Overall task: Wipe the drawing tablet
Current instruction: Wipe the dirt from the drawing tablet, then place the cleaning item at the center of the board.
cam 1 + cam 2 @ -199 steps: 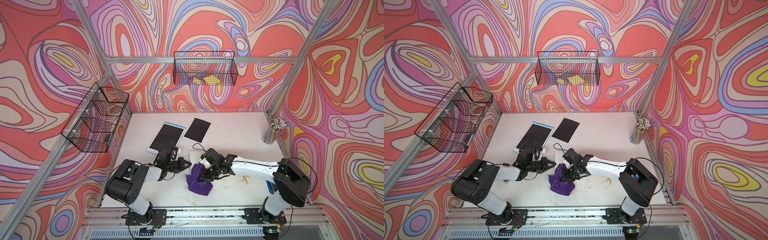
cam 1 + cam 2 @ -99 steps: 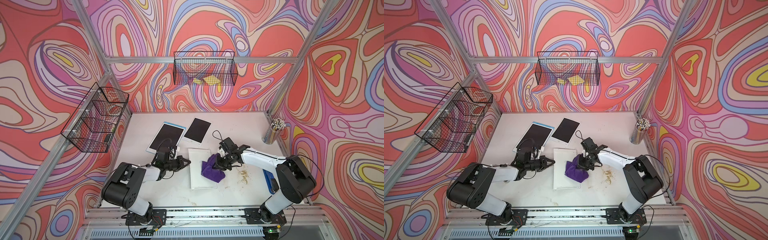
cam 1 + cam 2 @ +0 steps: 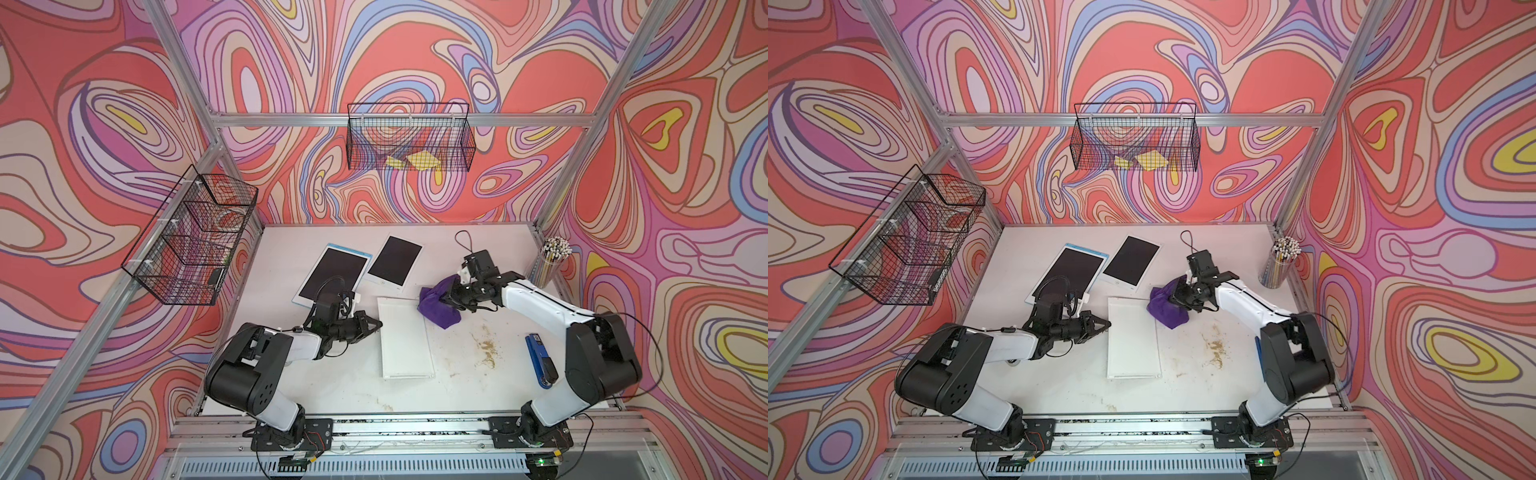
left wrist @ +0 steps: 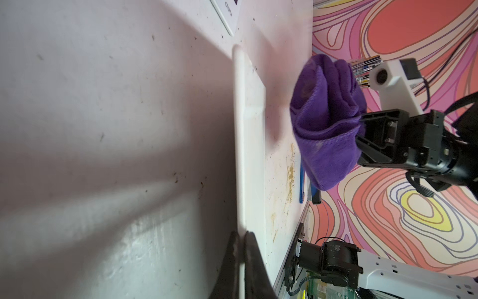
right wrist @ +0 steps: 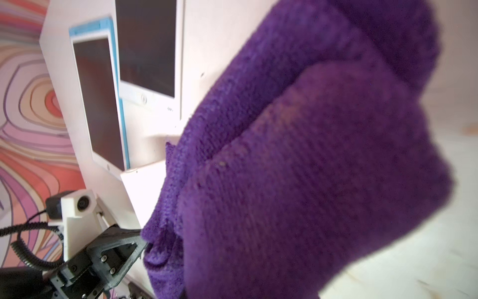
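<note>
The crumpled purple fleece cloth [image 5: 297, 155] fills my right wrist view, blurred, and buries the fingertips of my right gripper [image 4: 360, 138], while the picture's edge cuts off my left gripper [image 4: 241, 243] behind its tips.

**Where things lie on my table**

The drawing tablet [image 3: 405, 336] lies mid-table [image 3: 332, 386], between my arms. My left gripper [image 3: 376, 324] meets its left edge. My right gripper [image 3: 449, 298] holds the cloth [image 3: 434, 311] by its far right corner; touching or just clear, I cannot tell. Behind it, side by side: the left rear tablet [image 3: 332, 276] and the right rear tablet [image 3: 395, 262]. To its right lie crumbs [image 3: 486, 353], then a small tool [image 3: 540, 359]. The pencil cup [image 3: 550, 266] stands far right — wire baskets hang on the back wall [image 3: 409, 141] and the left wall [image 3: 195, 241].
</note>
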`<state>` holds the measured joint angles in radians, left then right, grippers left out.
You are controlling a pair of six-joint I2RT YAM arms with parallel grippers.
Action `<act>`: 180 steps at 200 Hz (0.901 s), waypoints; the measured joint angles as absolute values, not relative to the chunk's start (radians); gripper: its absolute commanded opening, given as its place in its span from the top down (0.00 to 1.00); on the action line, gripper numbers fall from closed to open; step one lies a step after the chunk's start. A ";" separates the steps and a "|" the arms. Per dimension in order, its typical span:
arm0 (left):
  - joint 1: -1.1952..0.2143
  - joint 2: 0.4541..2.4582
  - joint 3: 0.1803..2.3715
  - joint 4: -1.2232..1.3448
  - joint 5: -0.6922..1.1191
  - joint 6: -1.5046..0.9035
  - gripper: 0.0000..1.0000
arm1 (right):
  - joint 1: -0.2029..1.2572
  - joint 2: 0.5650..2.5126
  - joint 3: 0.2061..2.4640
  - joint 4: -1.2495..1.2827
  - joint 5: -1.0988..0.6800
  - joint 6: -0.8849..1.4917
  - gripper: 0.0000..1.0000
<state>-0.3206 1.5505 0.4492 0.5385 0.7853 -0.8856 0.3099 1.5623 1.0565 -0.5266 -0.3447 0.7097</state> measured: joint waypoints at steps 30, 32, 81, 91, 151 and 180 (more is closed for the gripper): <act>-0.321 1.448 0.558 0.349 0.768 -0.824 1.00 | 0.255 1.409 1.022 -0.653 -0.211 0.672 1.00; -0.321 1.439 0.566 0.338 0.766 -0.817 1.00 | 0.255 1.402 1.018 -0.660 -0.205 0.670 1.00; -0.321 1.282 0.934 -0.071 0.636 -0.579 1.00 | 0.259 1.271 0.790 -0.746 -0.131 0.684 1.00; -0.321 1.281 0.987 -0.126 0.615 -0.542 1.00 | 0.258 1.235 0.747 -0.756 -0.128 0.691 0.87; -0.460 1.420 1.287 -0.437 0.361 -0.267 1.00 | 0.259 1.076 0.705 -0.778 -0.138 0.662 0.29; -0.616 1.590 1.522 -0.499 0.152 -0.089 1.00 | 0.259 0.986 0.799 -0.849 -0.080 0.640 0.29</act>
<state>-0.6155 1.5898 1.5223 -0.4988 0.1524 -0.0895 0.2588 0.9863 0.7986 -0.8486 -0.0799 0.6395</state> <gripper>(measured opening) 0.060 0.708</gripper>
